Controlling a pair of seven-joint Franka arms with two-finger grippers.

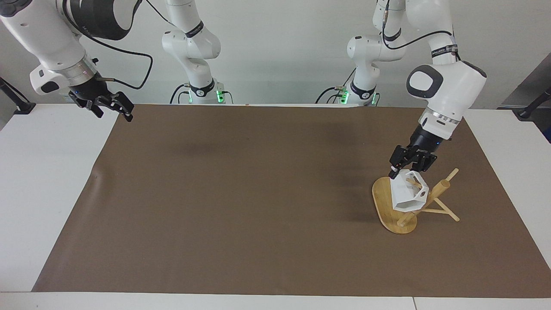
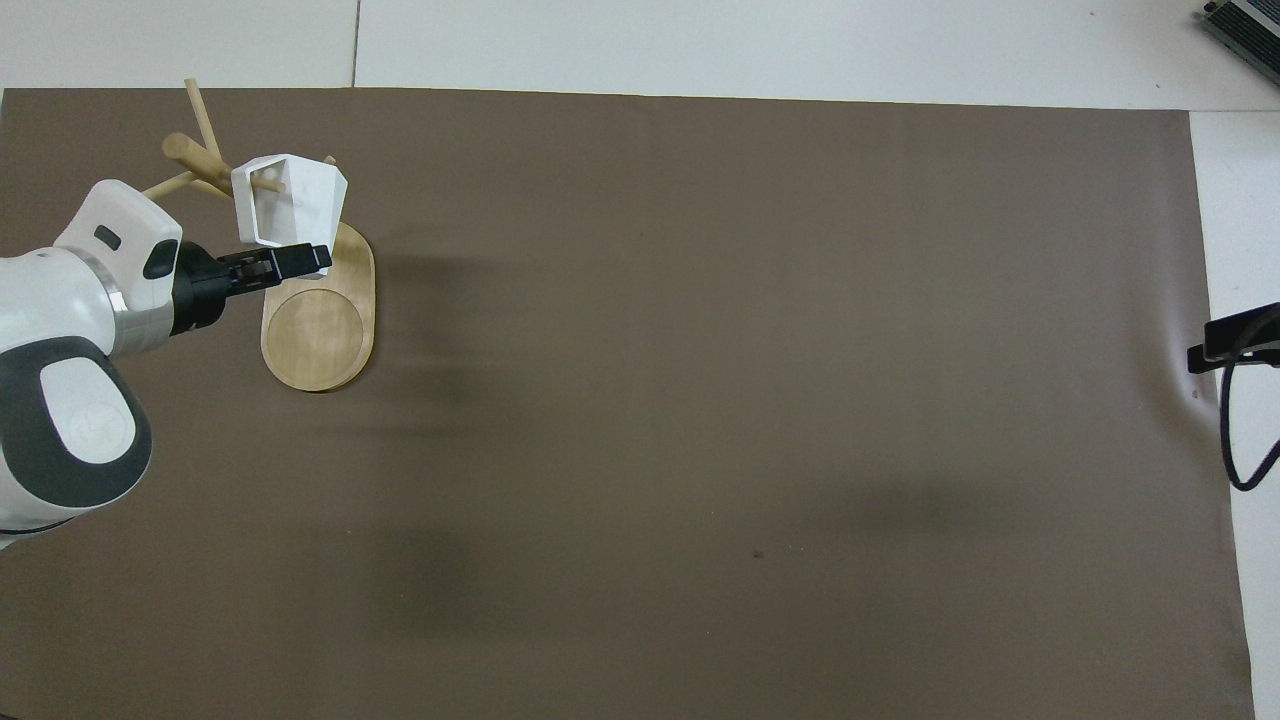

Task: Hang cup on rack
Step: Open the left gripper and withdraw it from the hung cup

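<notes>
The rack (image 1: 398,211) stands on the brown mat (image 1: 258,193) toward the left arm's end of the table (image 1: 43,172), with its oval base flat on the mat and its thick post leaning away from the base, thin pegs going out from the post. The left gripper (image 1: 404,169) is over the rack, just above the base, and its fingers are closed on the rim of the cup (image 1: 409,196). The cup is white and faceted, it is tilted with its opening turned to the side, and it is up in the air against the post. In the overhead view a thin peg (image 2: 268,184) shows inside the handle of the cup (image 2: 285,200), so the cup has its handle around this peg, but I cannot tell if it already hangs on it or only is carried by the left gripper (image 2: 300,262). The base of the rack (image 2: 318,325) under the cup is bare. The right gripper (image 1: 109,105) waits in the air over the edge of the mat at the right arm's end of the table, well apart from the rack, with its fingers spread wide and nothing between them.
</notes>
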